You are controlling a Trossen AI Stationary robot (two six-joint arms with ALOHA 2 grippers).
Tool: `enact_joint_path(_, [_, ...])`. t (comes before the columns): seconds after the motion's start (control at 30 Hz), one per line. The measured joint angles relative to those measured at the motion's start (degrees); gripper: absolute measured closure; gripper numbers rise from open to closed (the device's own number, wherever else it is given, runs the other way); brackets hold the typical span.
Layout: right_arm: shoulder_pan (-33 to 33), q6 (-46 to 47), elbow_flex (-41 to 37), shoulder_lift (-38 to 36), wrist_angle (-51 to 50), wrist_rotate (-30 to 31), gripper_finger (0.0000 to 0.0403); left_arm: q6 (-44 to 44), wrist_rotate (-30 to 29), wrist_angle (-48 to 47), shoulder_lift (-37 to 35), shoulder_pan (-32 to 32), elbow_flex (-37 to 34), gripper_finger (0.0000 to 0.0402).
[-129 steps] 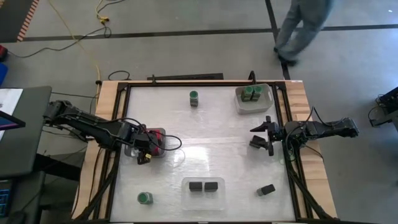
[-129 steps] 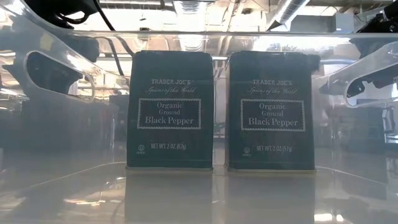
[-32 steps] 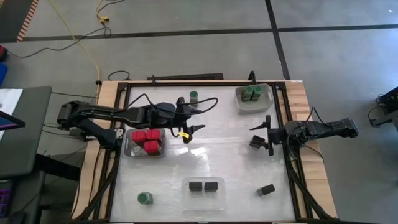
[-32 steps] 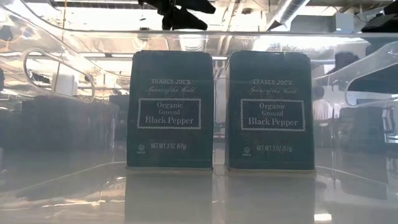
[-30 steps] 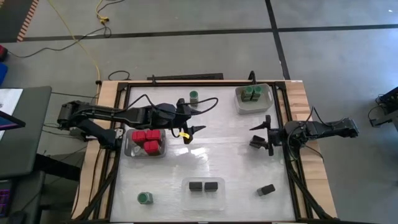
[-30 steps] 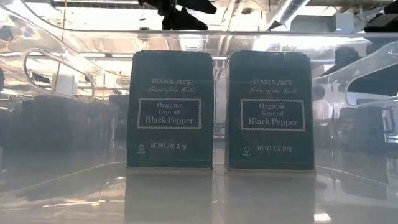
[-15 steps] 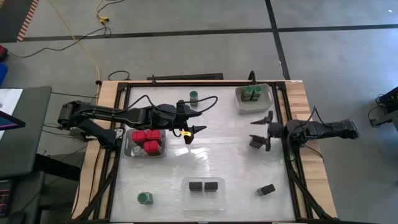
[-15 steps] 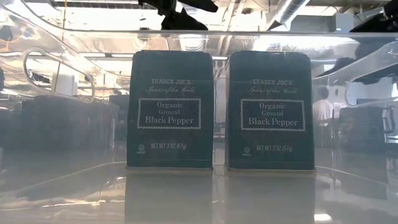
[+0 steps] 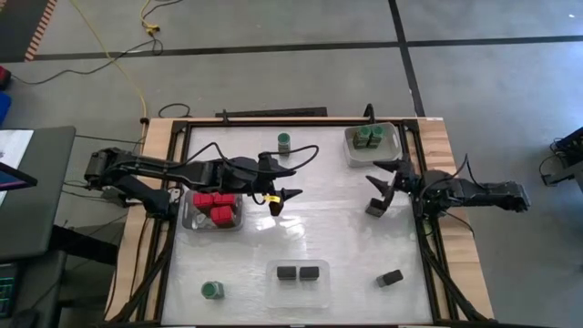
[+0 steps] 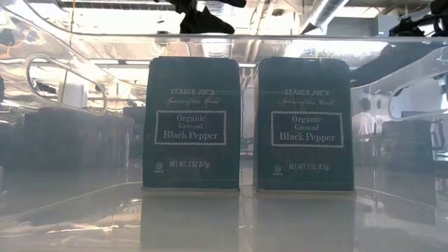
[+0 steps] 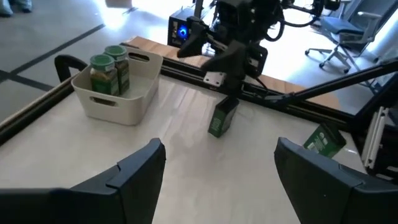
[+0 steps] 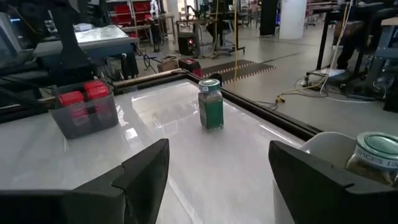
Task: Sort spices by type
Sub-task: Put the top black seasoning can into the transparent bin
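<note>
Red spices (image 9: 214,209) stand in a clear tray (image 9: 189,219) at the left. Two green-lidded jars (image 9: 368,137) sit in a white bin (image 9: 351,155) at the far right. Two black boxes (image 9: 301,271) stand upright in a clear tray (image 10: 392,77) near the front. Loose on the table are a green jar (image 9: 284,141) at the far edge, another (image 9: 212,290) at the near left, a black box (image 9: 392,277) at the near right and an upright one (image 11: 222,118). My left gripper (image 9: 287,200) hovers open, mid-table, right of the red spices. My right gripper (image 9: 378,185) is open, raised just beside that upright box.
A dark rail frames the table (image 9: 301,232). Cables run along the left arm (image 9: 146,169). The middle of the white tabletop between the trays is bare. Beyond the table lies workshop floor, with a yellow cable (image 9: 127,64).
My right gripper has rolled about its own axis and swung a little toward the table's far edge, rising slightly; its fingers keep the same gap. The spices lie where they were.
</note>
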Motion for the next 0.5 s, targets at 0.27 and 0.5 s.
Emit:
enact_joint_path(0.27, [-0.41,-0.22,0.02,0.02,2.13,0.0,0.0101,-1.83,-0.09,-0.11,0.0,-0.63,0.0,0.0111])
enact_joint_path(0.5, [0.6,2.98,0.04,0.02,2.26,-0.13,0.0101,-1.51,-0.07,-0.14,-0.04,-0.9,0.0,0.0111])
